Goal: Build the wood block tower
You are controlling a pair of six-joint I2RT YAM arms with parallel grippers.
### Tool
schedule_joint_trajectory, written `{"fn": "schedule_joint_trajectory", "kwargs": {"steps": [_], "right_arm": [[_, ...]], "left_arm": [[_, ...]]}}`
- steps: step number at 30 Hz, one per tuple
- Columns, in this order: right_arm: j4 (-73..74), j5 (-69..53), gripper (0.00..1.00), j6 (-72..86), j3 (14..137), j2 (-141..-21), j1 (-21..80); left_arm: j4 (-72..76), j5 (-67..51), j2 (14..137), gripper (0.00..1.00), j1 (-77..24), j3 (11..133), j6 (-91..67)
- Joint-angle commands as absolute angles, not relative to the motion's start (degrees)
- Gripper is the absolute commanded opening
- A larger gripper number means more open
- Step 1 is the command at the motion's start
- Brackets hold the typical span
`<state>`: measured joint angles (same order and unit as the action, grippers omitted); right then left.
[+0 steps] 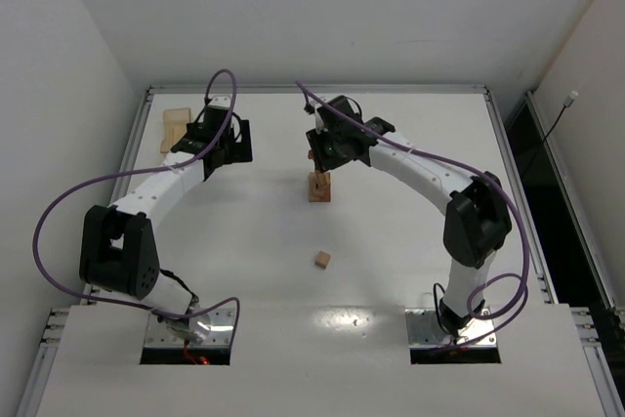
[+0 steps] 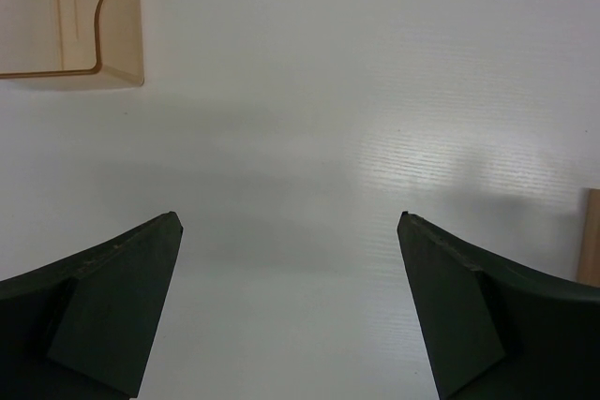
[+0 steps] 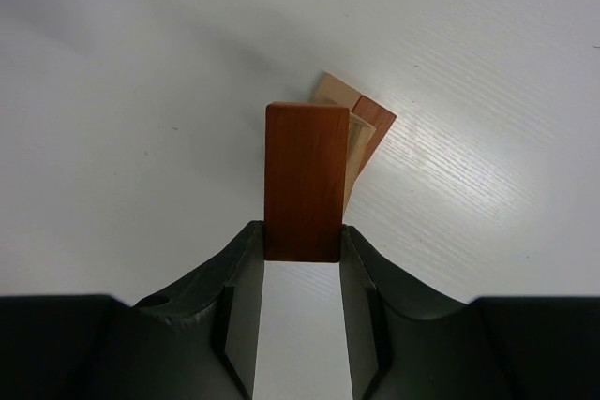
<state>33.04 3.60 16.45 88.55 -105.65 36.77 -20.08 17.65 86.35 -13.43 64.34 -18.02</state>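
The tower (image 1: pixel 320 187) is a short stack of tan and reddish wood blocks in the middle of the table. My right gripper (image 1: pixel 319 157) hangs just above it, shut on a reddish-brown bar (image 3: pixel 303 180). The fingertips of the right gripper (image 3: pixel 302 239) pinch the bar's near end. Below the bar, the tower's blocks (image 3: pixel 367 126) show slightly to the right, tan and reddish. A loose tan cube (image 1: pixel 322 259) lies nearer the arm bases. My left gripper (image 1: pixel 221 144) is open over bare table at the far left, and in the left wrist view nothing lies between the jaws of the left gripper (image 2: pixel 291 231).
A flat pale wooden tray (image 1: pixel 176 129) lies at the far left corner, just beyond my left gripper, and the tray's corner (image 2: pixel 70 16) shows in the left wrist view. A sliver of tan wood (image 2: pixel 592 245) sits at that view's right edge. Purple cables loop over both arms.
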Motion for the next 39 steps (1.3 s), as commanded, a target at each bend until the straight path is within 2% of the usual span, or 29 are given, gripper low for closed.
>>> {"fn": "schedule_joint_trajectory", "kwargs": {"steps": [1, 13, 26, 39], "right_arm": [[31.38, 0.88, 0.0, 16.96, 88.86, -105.46, 36.65], [32.09, 2.63, 0.0, 18.9, 85.87, -104.16, 34.54], [30.67, 7.12, 0.0, 17.14, 72.69, -94.75, 31.46], [30.59, 0.97, 0.0, 17.67, 76.02, -101.07, 30.85]], "left_arm": [[-18.37, 16.79, 84.29, 1.0, -13.1, 64.16, -17.58], [-18.37, 16.79, 84.29, 1.0, -13.1, 64.16, -17.05], [-18.37, 16.26, 84.29, 1.0, -13.1, 63.54, -17.05], [-18.37, 16.26, 84.29, 1.0, -13.1, 64.07, -17.05]]}}
